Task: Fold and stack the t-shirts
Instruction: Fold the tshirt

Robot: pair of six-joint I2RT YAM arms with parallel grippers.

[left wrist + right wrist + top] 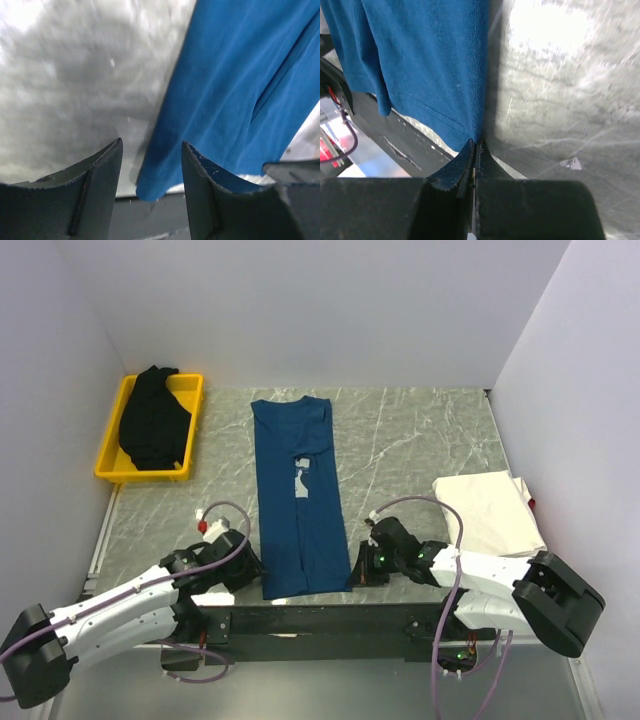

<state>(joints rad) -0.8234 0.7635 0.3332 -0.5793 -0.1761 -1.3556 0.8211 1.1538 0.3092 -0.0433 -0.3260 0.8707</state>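
A dark blue t-shirt [298,500] lies folded into a long strip down the middle of the table, with a pale print [301,480] showing at its centre. My left gripper [256,575] is open at the strip's near left corner. In the left wrist view that corner [155,185] lies between the fingers [151,142]. My right gripper [357,565] is at the near right corner, and its jaws [475,142] are shut on the tip of the hem [462,135]. A black t-shirt [152,420] lies bunched in the yellow tray [112,475]. A white folded t-shirt [490,512] lies at the right.
The yellow tray stands at the far left by the wall. The dark front rail [320,620] runs along the table's near edge just below the shirt's hem. Walls close in the left, back and right sides.
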